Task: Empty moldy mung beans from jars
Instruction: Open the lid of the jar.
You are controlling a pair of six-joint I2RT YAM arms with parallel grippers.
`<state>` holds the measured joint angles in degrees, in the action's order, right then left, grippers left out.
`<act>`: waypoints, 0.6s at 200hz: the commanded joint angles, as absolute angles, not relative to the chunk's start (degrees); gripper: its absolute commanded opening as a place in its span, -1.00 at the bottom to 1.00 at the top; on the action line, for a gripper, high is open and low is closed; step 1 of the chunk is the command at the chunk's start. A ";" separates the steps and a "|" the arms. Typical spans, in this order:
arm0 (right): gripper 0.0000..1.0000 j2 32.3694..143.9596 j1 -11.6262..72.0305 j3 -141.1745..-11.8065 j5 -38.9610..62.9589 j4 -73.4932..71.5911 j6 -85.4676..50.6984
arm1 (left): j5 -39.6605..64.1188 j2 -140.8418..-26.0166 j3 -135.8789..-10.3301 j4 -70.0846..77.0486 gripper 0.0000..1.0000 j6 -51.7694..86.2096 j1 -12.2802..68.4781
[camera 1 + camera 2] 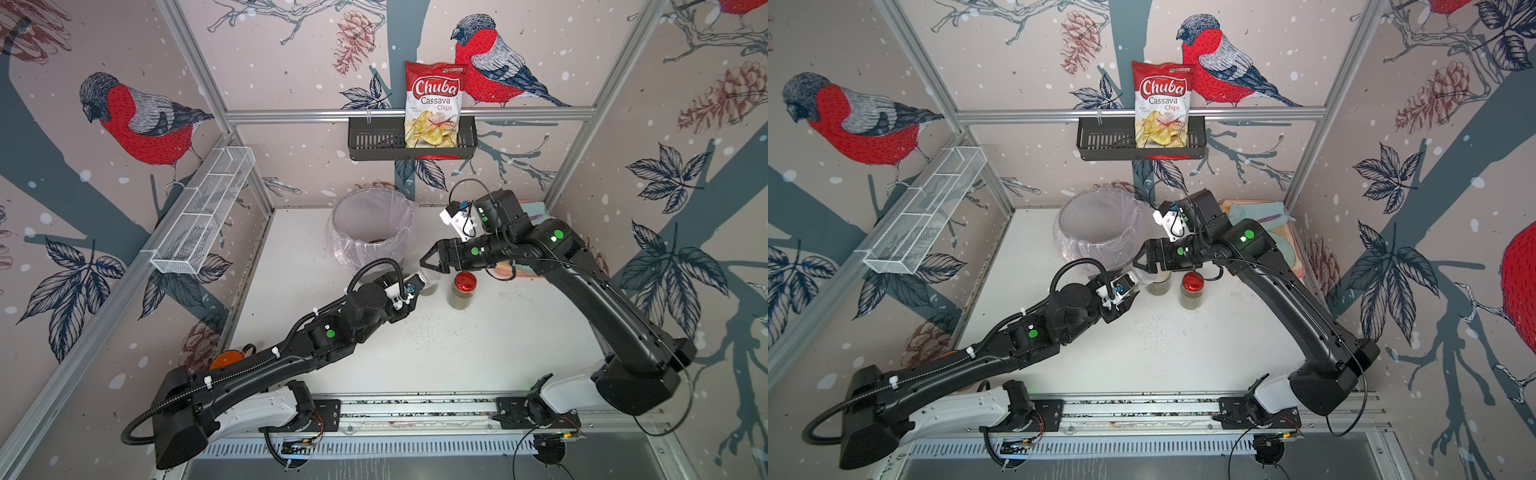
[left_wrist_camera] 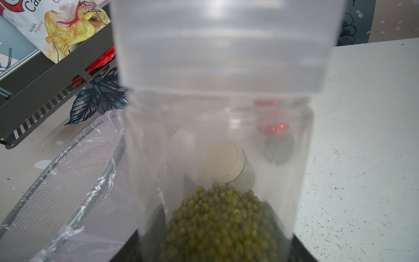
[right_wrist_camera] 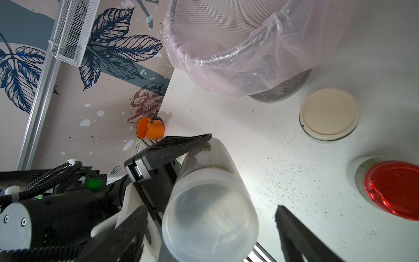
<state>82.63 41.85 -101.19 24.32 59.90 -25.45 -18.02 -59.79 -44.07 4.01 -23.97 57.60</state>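
My left gripper is shut on a clear jar, held tilted just in front of the bin. Mung beans lie heaped at the gripped end, and a frosted white cap covers the other end. My right gripper is open, its fingers standing apart on either side of that cap without touching it. In both top views the right gripper hangs over the held jar. A beige-lidded jar and a red-lidded jar stand upright beside it.
A grey mesh bin with a clear liner stands at the back. An orange cup lies by the left wall. A chips bag sits in a black wall basket, and a white wire shelf hangs left. Cloths lie back right.
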 commanded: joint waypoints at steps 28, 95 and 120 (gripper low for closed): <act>0.75 82.52 42.13 -100.24 25.32 57.94 -25.45 | -17.88 -59.57 -44.17 8.30 -0.92 -23.82 57.48; 0.65 81.69 42.42 -99.43 25.43 57.65 -25.85 | -17.66 -59.41 -44.04 8.35 -0.92 -23.57 57.50; 0.59 81.44 42.58 -99.24 25.54 57.50 -25.93 | -17.65 -59.22 -44.10 8.17 -0.92 -23.55 57.48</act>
<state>81.93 42.35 -99.42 24.99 58.92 -25.65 -17.96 -59.61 -43.88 4.03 -23.94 57.56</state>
